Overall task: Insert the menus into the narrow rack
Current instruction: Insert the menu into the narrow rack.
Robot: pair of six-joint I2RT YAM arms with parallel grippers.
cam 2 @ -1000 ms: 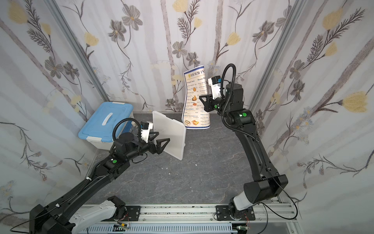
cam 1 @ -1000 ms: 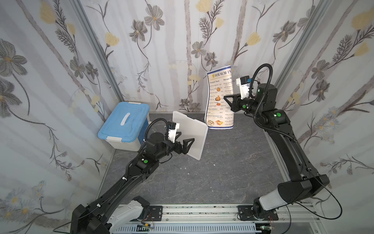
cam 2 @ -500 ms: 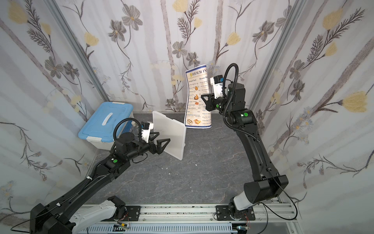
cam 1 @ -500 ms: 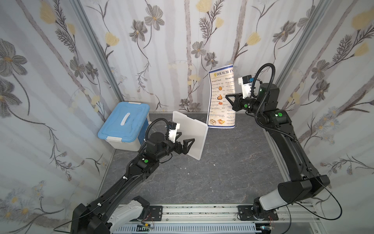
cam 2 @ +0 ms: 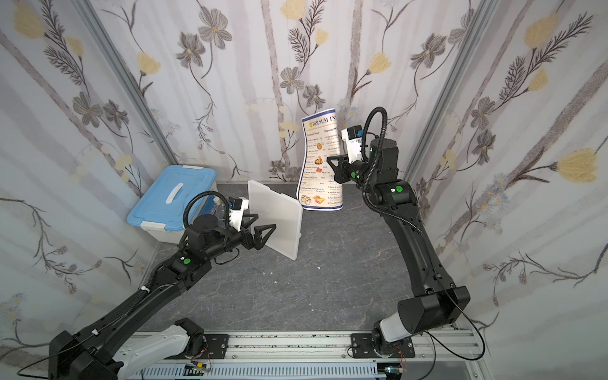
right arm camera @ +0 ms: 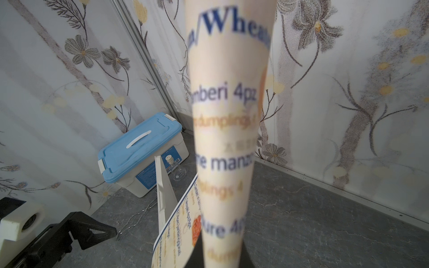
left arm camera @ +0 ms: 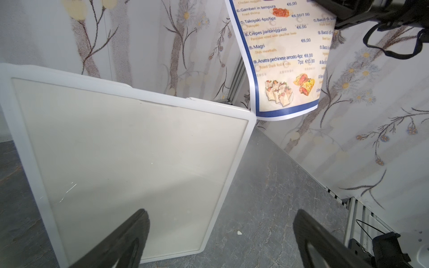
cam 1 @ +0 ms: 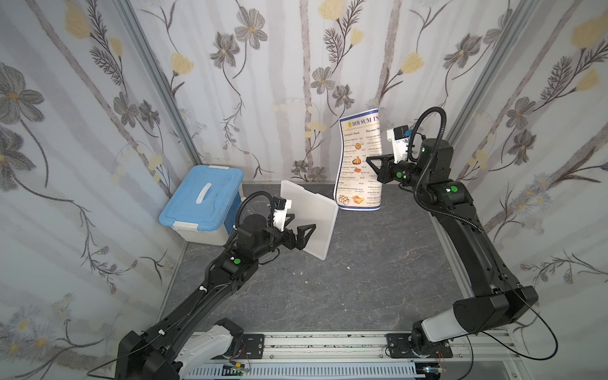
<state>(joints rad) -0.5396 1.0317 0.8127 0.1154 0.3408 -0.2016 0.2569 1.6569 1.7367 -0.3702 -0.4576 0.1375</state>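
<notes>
Top views, menu: The menu [cam 1: 358,161] hung upright right of centre, bowed. Its lower edge was near the upper right corner of the rack [cam 1: 312,214] and not yet in.
Top views, right gripper: In both top views the right gripper [cam 2: 330,161] was clamped on the menu's right edge, about mid-height.
Top views, left gripper: The left gripper [cam 1: 301,222] stood spread wide at the rack's near face, holding nothing. Contact could not be told.
Left wrist, rack: The rack [left arm camera: 130,150] filled the left half, on edge and tilted. The menu [left arm camera: 283,65] had its lower corner just at the rack's upper right corner.
Right wrist, menu: The menu [right arm camera: 227,116] was a blurred strip down the middle. The rack [right arm camera: 163,190] showed edge-on at lower centre, and the box [right arm camera: 139,143] lay behind it.
Step done well: Probably, square the bowed lower edge to the rack's top edge and lower slowly. The left gripper should steady the rack, since the floppy sheet could catch the rim.
</notes>
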